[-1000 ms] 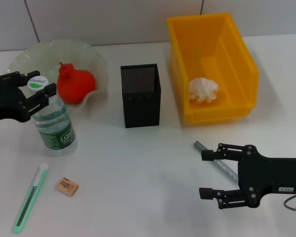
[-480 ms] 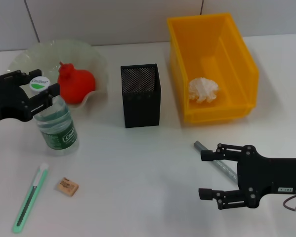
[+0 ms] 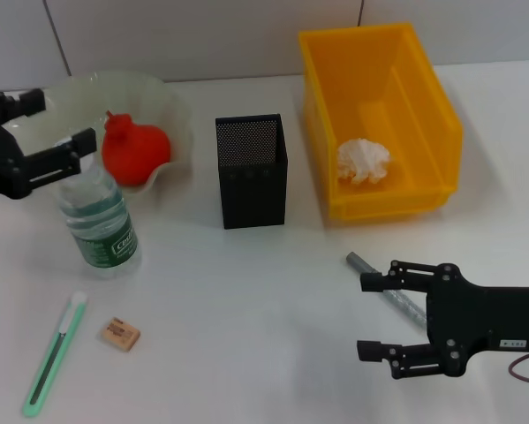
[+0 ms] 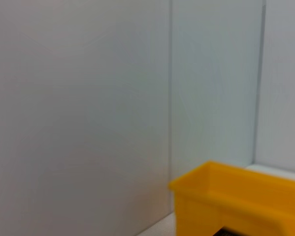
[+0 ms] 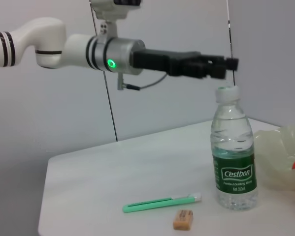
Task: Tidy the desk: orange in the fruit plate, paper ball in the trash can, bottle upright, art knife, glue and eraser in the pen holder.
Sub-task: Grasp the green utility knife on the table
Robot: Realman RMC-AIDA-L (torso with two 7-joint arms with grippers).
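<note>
White arm [image 5: 44, 42], black bands, green light; black claws.

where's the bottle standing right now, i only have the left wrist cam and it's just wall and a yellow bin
Observer: The water bottle stands upright on the desk, just in front of the fruit plate.
Operator: is the left claw on it
Observer: No. The left claw is open, just above the cap and not touching it.
Operator: what's not in the pen holder yet
Observer: The green art knife and the eraser lie on the desk in front of the bottle. The glue stick lies by the open right claw.
</note>
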